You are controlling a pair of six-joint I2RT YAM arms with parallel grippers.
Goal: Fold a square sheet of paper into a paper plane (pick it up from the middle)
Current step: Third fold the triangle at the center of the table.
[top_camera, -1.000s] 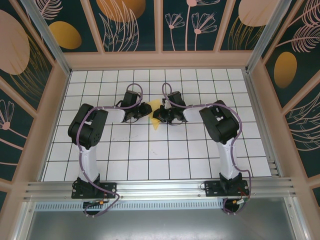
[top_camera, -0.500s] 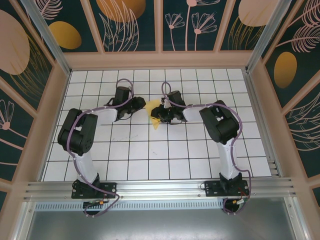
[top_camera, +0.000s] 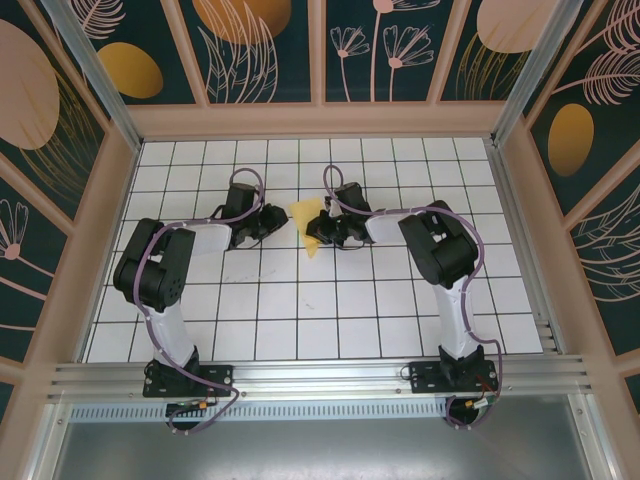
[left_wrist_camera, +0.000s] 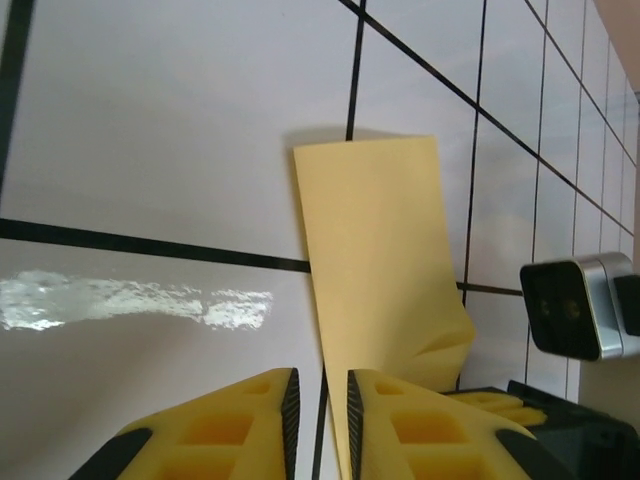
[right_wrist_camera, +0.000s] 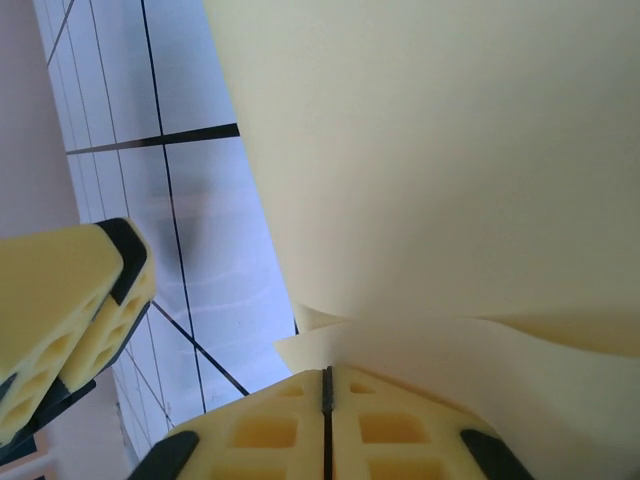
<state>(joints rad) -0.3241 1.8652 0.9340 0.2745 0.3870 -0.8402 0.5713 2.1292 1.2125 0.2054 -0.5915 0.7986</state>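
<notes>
The right end effector [right_wrist_camera: 326, 378] pinches the lifted edge of the yellow paper [left_wrist_camera: 380, 250]. The left end effector [left_wrist_camera: 320, 390] hovers barely parted at its other side.

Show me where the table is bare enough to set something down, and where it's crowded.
Crowded: the middle, where the left gripper and right gripper meet at the yellow sheet. Free: the wide band of table nearer than that, between the left arm and right arm; also the far rows by the back wall.
</notes>
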